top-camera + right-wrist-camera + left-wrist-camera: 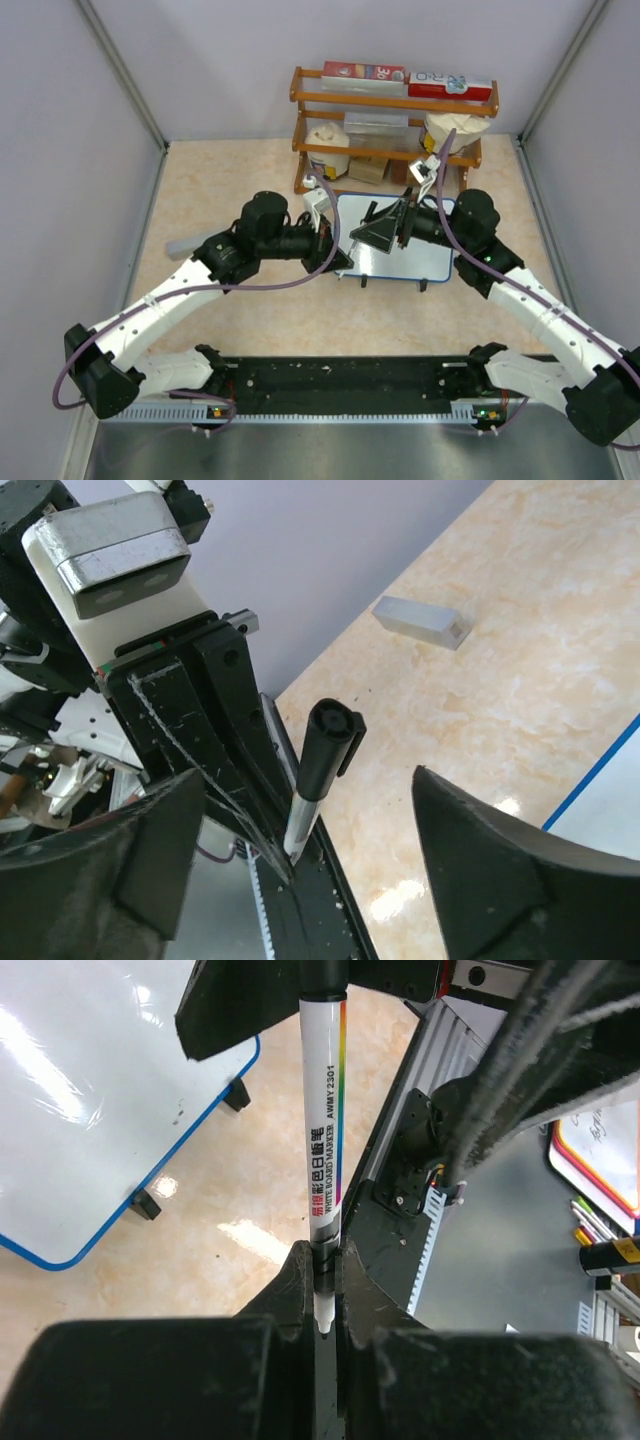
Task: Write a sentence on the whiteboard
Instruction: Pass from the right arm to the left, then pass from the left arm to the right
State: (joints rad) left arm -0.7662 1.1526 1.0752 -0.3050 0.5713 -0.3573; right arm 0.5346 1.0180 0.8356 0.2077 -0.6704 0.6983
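"So, what is the left claw (322,1272) doing?"

"Clenched on a whiteboard marker (325,1110). It pinches the end opposite the cap between both fingers (295,1280). The barrel runs straight out from the claw, white with a rainbow stripe and black print along it."

"And the right claw (306,773)?"

"Released, with its fingers (130,870) spread wide. The marker's black cap (328,742) sits in the gap between them and touches neither."

"Where is the whiteboard (432,258)?"

"Flat on the marbled table (540,630). From overhead it lies directly beneath the right claw and just to the right of the left one. From the left wrist it lies off to the left of the marker, apart from it. Its blue rim (200,1125) and two small black feet (146,1203) show there, and the part of its face in sight is glossy white with glare."

"Anything else nearby?"

"A grey block (420,620) lies on the table beyond the right claw in its wrist view, well apart from the board. A wooden rack (395,100) stands beyond both claws, at the far edge of the table."
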